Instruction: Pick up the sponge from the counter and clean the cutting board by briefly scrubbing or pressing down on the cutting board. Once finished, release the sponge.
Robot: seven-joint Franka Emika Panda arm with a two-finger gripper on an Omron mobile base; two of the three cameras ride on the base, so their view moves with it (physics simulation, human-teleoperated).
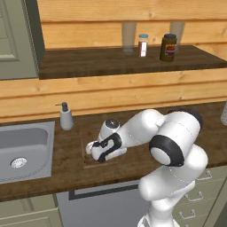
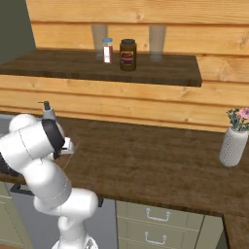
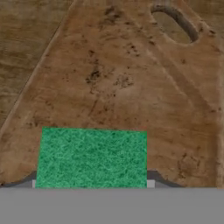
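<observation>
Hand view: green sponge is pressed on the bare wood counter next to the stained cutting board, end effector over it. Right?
Not quite. The hand view shows the green rectangular sponge lying on the brown stained cutting board itself, not on the dark wood-grain counter beside it. The rest holds: the end effector is down over the board in the left base view.

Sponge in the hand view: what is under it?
The green sponge lies over the stained cutting board, whose handle hole sits at the far end. The patch of board beneath the sponge is covered, and the gripper's fingertips can be seen on either side of it.
</observation>
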